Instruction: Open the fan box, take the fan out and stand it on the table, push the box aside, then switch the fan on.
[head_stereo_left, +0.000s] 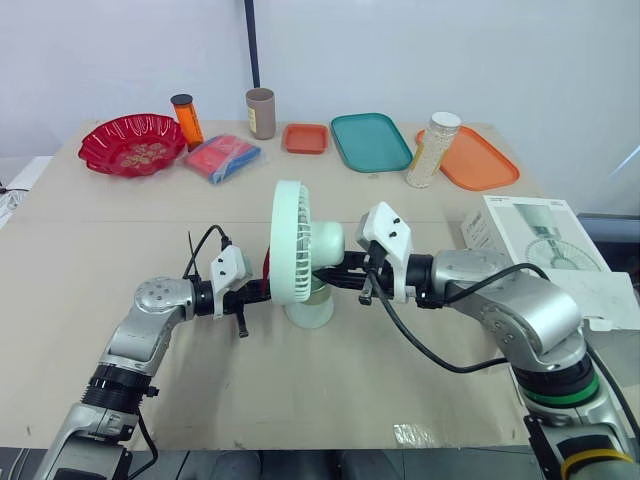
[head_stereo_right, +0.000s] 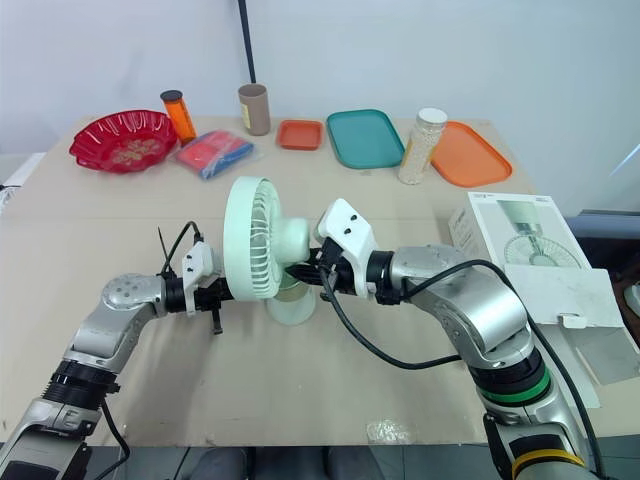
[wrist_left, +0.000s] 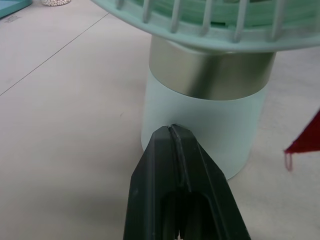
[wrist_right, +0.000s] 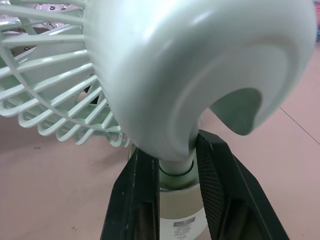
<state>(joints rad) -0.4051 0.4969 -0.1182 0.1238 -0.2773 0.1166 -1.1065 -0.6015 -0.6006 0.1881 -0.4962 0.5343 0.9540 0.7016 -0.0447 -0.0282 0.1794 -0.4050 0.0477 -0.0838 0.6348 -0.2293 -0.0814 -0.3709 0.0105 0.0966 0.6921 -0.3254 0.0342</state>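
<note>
A pale green fan (head_stereo_left: 298, 244) stands upright on the table on its round base (head_stereo_left: 310, 312), its grille turned to my left. My right gripper (wrist_right: 172, 150) is shut on the fan's thin neck just above the base, one black finger (wrist_right: 135, 200) on each side. My left gripper (wrist_left: 172, 131) is shut and empty. Its tips point at the lower white part of the base (wrist_left: 200, 125); whether they touch it I cannot tell. The white fan box (head_stereo_left: 535, 235) lies at the right edge of the table with its flap (head_stereo_left: 610, 300) open.
Along the back stand a red bowl (head_stereo_left: 132, 143), an orange bottle (head_stereo_left: 186, 118), a blue-red packet (head_stereo_left: 222, 157), a brown cup (head_stereo_left: 261, 113), a small orange tray (head_stereo_left: 306, 138), a teal tray (head_stereo_left: 371, 141), a bead jar (head_stereo_left: 433, 150) and an orange tray (head_stereo_left: 478, 160).
</note>
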